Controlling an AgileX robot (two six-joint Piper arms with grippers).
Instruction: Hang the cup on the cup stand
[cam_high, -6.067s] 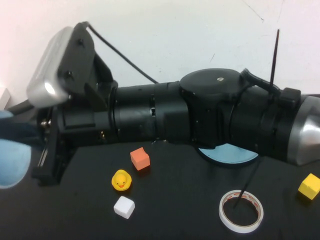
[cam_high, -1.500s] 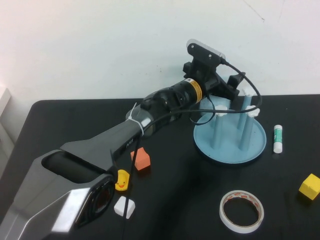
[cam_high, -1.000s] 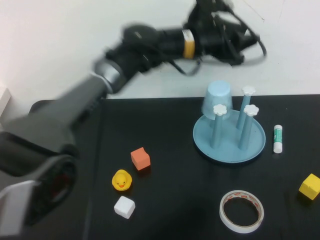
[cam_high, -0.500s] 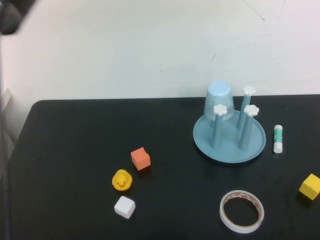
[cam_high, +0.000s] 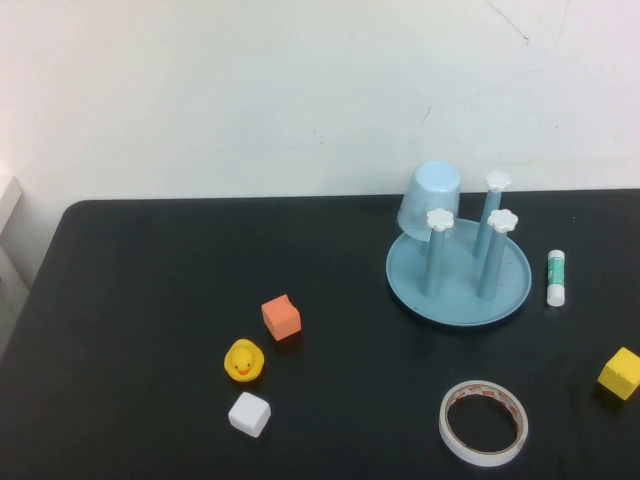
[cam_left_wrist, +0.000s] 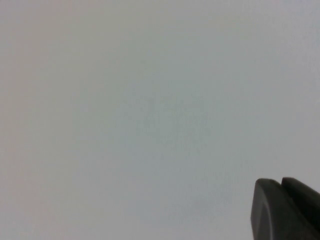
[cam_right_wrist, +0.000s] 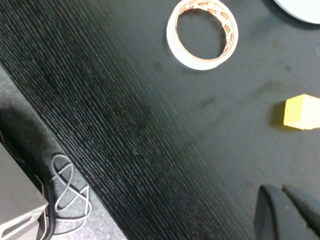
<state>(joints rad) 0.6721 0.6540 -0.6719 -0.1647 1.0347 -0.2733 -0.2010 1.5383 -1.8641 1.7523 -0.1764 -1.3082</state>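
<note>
high view: both arms unseen

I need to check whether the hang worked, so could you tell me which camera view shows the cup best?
The high view: the cup sits upside down over a rear post of the cup stand. The left wrist view shows only blank wall and the shut left gripper; the right wrist view shows the shut right gripper, no cup.

Pale blue tapered plastic cup (cam_high: 431, 199) on dusty-blue round stand (cam_high: 459, 285) with white flower caps; black tabletop (cam_high: 140, 330); orange cube (cam_high: 281, 317), yellow duck (cam_high: 243, 361), red-printed white tape ring (cam_high: 483, 422)
</note>
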